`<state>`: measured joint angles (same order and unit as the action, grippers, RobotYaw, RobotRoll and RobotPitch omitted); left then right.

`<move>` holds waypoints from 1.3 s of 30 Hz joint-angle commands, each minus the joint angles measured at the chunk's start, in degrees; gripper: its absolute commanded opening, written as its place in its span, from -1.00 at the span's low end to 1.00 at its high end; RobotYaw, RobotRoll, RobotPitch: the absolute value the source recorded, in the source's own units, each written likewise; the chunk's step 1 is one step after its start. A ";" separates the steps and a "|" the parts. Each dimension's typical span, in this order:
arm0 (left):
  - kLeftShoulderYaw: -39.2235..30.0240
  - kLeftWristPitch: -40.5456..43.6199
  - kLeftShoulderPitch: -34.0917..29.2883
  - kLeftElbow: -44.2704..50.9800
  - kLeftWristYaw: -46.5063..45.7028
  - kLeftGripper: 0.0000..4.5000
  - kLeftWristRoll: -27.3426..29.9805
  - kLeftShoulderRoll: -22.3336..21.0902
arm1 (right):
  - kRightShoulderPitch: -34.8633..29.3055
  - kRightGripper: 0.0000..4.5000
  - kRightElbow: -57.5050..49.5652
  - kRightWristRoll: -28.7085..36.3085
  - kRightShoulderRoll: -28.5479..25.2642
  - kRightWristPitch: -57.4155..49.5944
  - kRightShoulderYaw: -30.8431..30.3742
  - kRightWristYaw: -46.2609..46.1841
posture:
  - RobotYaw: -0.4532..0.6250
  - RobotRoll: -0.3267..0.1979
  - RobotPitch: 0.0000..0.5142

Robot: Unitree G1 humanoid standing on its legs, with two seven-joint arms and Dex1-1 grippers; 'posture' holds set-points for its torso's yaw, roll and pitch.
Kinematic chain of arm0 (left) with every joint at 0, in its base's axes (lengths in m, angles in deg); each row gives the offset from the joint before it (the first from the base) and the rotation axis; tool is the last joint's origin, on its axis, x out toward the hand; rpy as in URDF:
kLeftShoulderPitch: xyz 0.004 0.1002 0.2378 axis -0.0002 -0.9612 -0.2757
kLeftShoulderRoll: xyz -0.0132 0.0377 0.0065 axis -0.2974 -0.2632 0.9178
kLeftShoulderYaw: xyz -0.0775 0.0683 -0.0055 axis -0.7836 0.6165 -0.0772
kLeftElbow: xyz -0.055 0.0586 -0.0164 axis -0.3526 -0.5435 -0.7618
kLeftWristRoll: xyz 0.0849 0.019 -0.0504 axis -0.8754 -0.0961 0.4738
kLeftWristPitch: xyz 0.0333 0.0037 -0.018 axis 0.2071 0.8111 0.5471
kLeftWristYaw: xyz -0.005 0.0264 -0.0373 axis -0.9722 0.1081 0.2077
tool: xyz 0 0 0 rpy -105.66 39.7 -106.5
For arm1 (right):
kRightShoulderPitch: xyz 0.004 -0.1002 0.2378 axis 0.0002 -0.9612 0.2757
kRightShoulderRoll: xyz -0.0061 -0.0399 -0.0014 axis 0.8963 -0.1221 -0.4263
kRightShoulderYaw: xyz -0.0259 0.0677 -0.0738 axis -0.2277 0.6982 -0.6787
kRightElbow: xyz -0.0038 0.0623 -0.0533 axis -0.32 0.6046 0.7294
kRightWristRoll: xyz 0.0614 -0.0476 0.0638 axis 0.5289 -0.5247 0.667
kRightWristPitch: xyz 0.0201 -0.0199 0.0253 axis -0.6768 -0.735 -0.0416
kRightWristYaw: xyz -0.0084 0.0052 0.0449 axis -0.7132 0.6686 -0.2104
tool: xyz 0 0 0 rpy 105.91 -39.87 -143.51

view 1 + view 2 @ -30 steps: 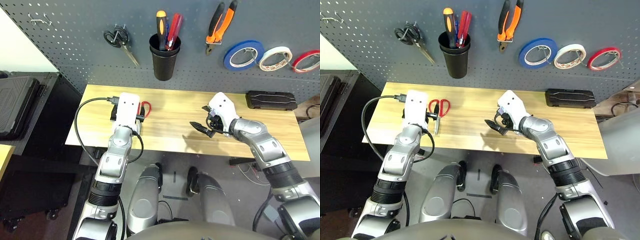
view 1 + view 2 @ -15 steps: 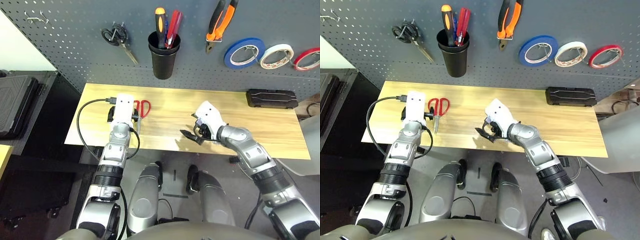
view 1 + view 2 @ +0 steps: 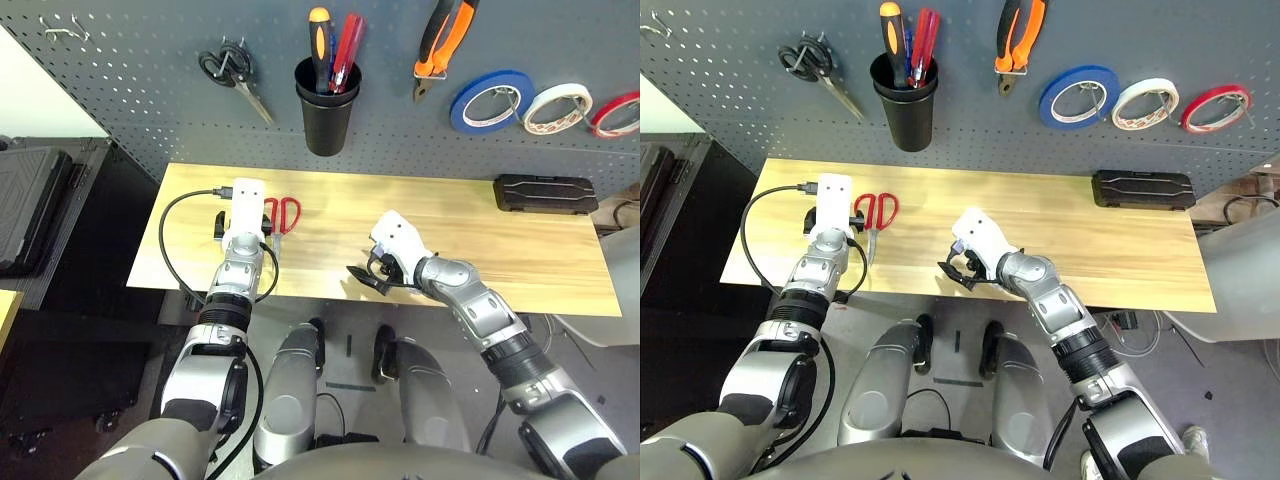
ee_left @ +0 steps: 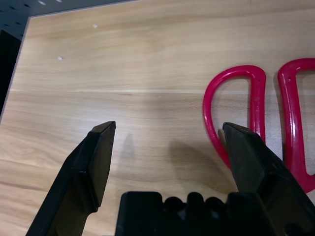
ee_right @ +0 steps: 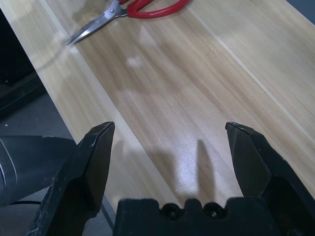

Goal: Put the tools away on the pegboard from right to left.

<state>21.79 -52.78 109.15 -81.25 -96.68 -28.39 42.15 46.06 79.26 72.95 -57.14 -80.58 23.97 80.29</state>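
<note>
Over the wooden table [image 3: 520, 250], both tools, left [image 4: 167, 142] and right [image 5: 170, 142], point downward with fingers apart.

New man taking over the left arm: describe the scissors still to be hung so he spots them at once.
On the wooden table, toward its left end, the scissors lie flat just right of the open left gripper. Their handles are red; the pair on the pegboard has black ones.
</note>
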 commanded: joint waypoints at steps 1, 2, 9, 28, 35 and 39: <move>-0.76 -1.92 1.13 -6.84 -0.20 0.98 0.72 -0.52 | -0.99 1.00 0.18 -0.39 -0.49 -0.03 0.10 -0.14 | 0.07 0.25 0.15; -0.83 -2.52 1.68 -8.56 -0.23 0.98 0.72 -0.69 | -1.00 1.00 0.05 -0.39 -0.56 -0.11 0.16 -0.12 | 0.07 0.25 0.15; -3.10 -0.51 4.08 -16.74 2.19 0.21 3.73 -0.70 | -0.48 1.00 -0.67 0.05 -1.61 -0.19 0.50 1.24 | 0.07 0.25 0.13; -5.57 -0.77 -5.63 12.61 1.69 -0.99 9.28 5.36 | 5.16 1.00 6.78 3.37 -3.40 15.86 3.31 8.43 | 0.20 0.25 0.03; -6.24 2.42 -12.54 32.35 -0.02 -0.99 10.49 8.23 | 5.15 1.00 6.36 10.15 -3.58 21.32 7.70 14.39 | 0.32 0.25 -0.04; -7.09 5.35 -15.74 40.88 -1.43 -0.99 10.61 8.83 | 4.58 1.00 4.91 14.69 -4.30 23.26 10.63 17.84 | 0.36 0.25 -0.06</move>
<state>15.39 -48.96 94.81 -42.91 -97.23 -17.99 50.64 51.78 85.53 85.92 -61.04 -58.38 33.65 96.70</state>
